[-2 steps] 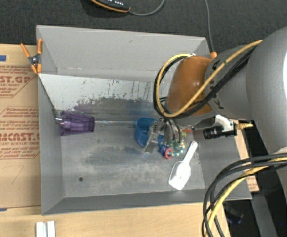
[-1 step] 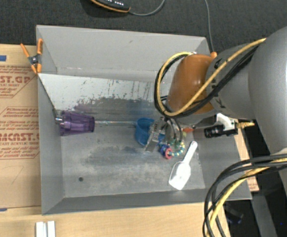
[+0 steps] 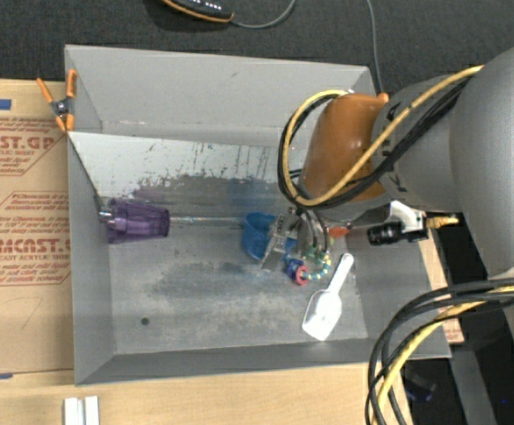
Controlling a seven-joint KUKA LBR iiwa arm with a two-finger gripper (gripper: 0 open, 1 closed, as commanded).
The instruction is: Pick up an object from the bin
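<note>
- The blue cup-like thing [image 3: 258, 235] lies on its side near the middle of the bin [image 3: 195, 87], somewhat toward the view's right. A small thing of blue, pink and green parts [image 3: 308, 270] sits just beside it, on the near side.
- The gripper [image 3: 299, 242] hangs low between these two. Its fingers [image 3: 285, 239] look spread, one close against the blue thing's rim and the other above the small many-coloured thing. Nothing shows pinched between them.
- The step in hand appears to be the descent for a grasp, with lifting not yet begun.
- The next move probably calls for closing on whichever piece lies in the gap, then rising straight up (a sideways pull might drag the neighbour along).
- A white scoop [image 3: 326, 301] lies just beyond the small thing, toward the bin's near right corner, and could be nudged.
- The handle of a purple screwdriver [image 3: 137, 220] rests well apart against the left wall.
- The floor between the purple handle and the blue thing is crossed by the screwdriver's shaft, so there is less open room on that side. The right wall, under the arm's orange cover [image 3: 349, 144], is the closer edge.
</note>
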